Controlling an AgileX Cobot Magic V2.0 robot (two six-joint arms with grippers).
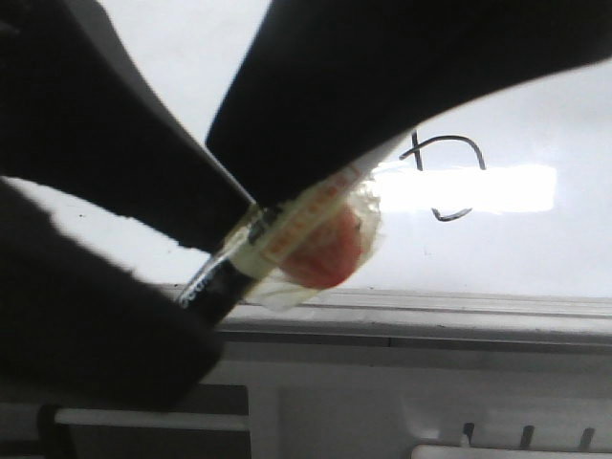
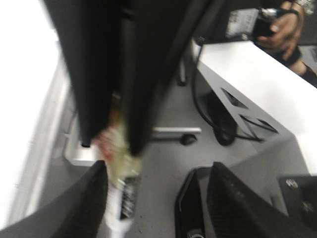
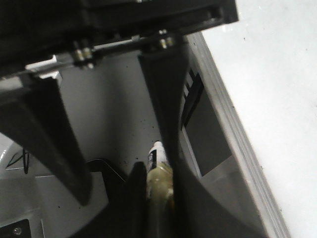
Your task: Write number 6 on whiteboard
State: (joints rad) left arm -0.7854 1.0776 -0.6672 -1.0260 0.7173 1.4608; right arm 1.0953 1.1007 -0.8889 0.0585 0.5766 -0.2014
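Note:
The whiteboard (image 1: 535, 249) fills the back of the front view. On it is a thin black marker line, the number 6 (image 1: 475, 149), partly washed out by a bright glare patch. My right gripper (image 3: 158, 173) is shut on a marker pen (image 3: 158, 157) wrapped in yellowish tape. The pen also shows in the front view (image 1: 316, 239), held close to the camera in front of the board's lower edge. My left gripper (image 2: 158, 171) is open, its fingers on either side of the pen (image 2: 126, 191), which lies near one finger (image 2: 84, 208).
The grey ridged ledge (image 1: 430, 316) runs under the board. In the left wrist view a white table (image 2: 257, 84), black cables (image 2: 218, 129), a black base (image 2: 190, 208) and a person's hand (image 2: 282, 25) show. Dark arm parts block much of the front view.

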